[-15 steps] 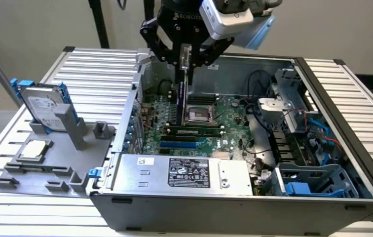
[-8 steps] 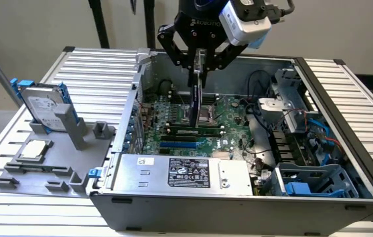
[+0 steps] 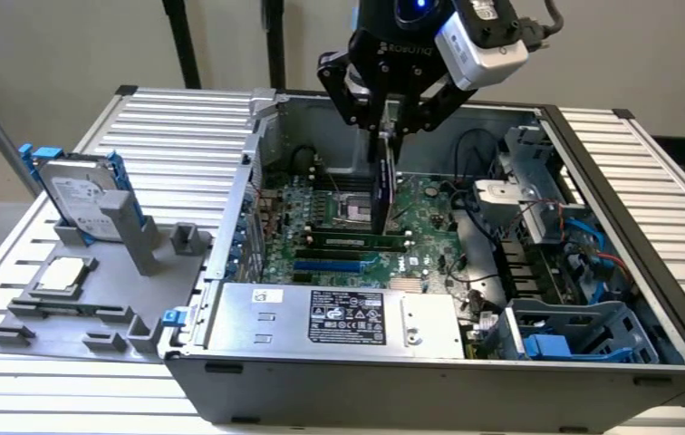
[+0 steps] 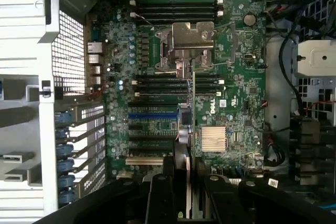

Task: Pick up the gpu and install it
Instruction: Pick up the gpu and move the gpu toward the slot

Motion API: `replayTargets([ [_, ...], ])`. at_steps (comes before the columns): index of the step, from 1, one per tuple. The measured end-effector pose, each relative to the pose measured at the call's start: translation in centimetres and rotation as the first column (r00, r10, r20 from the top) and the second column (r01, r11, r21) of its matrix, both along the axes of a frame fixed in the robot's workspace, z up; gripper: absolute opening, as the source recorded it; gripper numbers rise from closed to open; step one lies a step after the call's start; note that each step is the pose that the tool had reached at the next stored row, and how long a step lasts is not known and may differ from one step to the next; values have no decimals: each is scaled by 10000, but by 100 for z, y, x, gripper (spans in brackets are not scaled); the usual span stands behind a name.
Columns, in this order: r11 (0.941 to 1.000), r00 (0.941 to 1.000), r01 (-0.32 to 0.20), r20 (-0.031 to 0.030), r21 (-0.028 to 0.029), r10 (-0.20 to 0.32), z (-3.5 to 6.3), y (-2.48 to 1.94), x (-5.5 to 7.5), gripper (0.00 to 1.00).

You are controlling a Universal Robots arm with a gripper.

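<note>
- Slatted metal table (image 3: 186, 118): carries everything listed below.
- Computer case (image 3: 439, 390): lies on its side on the table with the side panel off and the interior exposed.
- Motherboard (image 3: 428, 227) (image 4: 236, 77): green, flat on the case floor.
- Power supply (image 3: 342, 317): silver box with a label, in the case's near end.
- Grey fixture (image 3: 77, 308): on the table, at the exterior view's left of the case.
- Hard drive (image 3: 82, 195): silver with blue side rails, standing upright in the fixture.
- Gripper (image 3: 391, 127) (image 4: 190, 177): black, hanging over the middle of the case, fingers pinching the top edge of the gpu.
- Gpu (image 3: 381, 186) (image 4: 191, 98): held upright and edge-down inside the case, over the motherboard. It is just beside the processor socket (image 4: 186, 43) and crosses the black slots. I cannot tell whether its lower edge touches the board.
- Processor chip (image 3: 67, 270): silver square, lying on the fixture below the hard drive.
- Blue slot (image 4: 152, 115): on the motherboard, just beside the card.
</note>
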State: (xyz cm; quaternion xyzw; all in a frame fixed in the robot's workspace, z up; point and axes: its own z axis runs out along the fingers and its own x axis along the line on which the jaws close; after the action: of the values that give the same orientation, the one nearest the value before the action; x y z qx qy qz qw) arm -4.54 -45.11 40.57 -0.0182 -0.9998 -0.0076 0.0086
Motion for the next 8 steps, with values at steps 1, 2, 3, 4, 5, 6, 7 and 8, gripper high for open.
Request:
replayTargets([
  [1,10000,10000,-6,0,-2,6,-8,7,27,27],
  [2,10000,10000,-12,0,-4,12,-16,14,53,27],
  [3,10000,10000,-20,0,-6,20,-24,20,77,27],
  [4,10000,10000,-31,0,-9,31,-34,27,98,27],
  [5,10000,10000,-44,0,-12,44,-45,34,119,27],
  [6,10000,10000,-57,0,-16,57,-55,40,139,27],
  [7,10000,10000,-71,0,-19,71,-64,46,156,27],
  [8,10000,10000,-89,1,-22,89,-73,52,172,27],
])
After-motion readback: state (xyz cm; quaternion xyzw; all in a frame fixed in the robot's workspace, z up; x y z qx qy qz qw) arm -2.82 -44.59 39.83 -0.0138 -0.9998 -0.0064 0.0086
